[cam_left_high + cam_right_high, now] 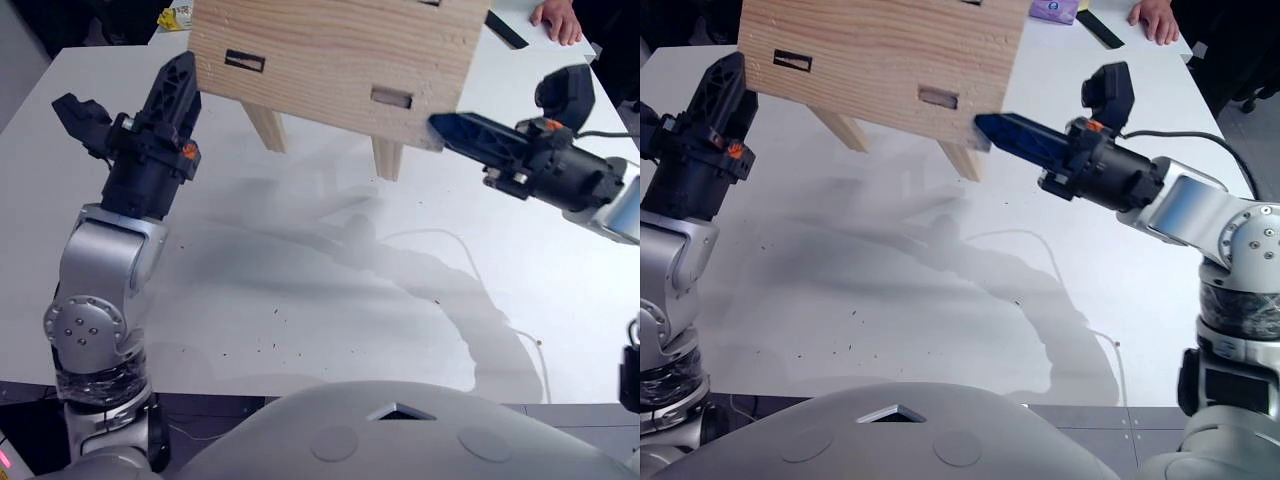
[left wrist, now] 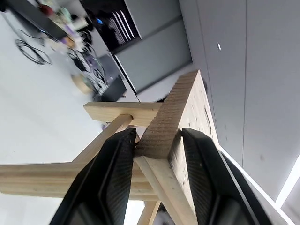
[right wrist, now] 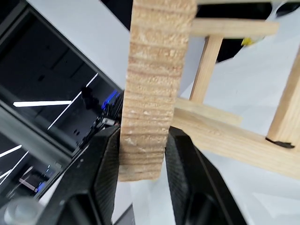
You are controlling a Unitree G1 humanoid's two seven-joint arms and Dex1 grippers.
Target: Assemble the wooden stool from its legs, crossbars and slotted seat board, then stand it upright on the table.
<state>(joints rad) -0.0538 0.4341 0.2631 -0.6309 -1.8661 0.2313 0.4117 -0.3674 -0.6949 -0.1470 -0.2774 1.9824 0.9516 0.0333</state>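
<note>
Holding seat board aloft, left gripper and right gripper each clamped on opposite edge. My worry: uneven lowering twists board from jaws, legs land crooked.

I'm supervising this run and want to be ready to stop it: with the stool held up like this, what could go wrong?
1. The left claw and right claw each pinch only an edge of the seat board, so the stool could slip or swing.
2. The board looks tilted above the table; the legs may land unevenly and tip it over.
</note>
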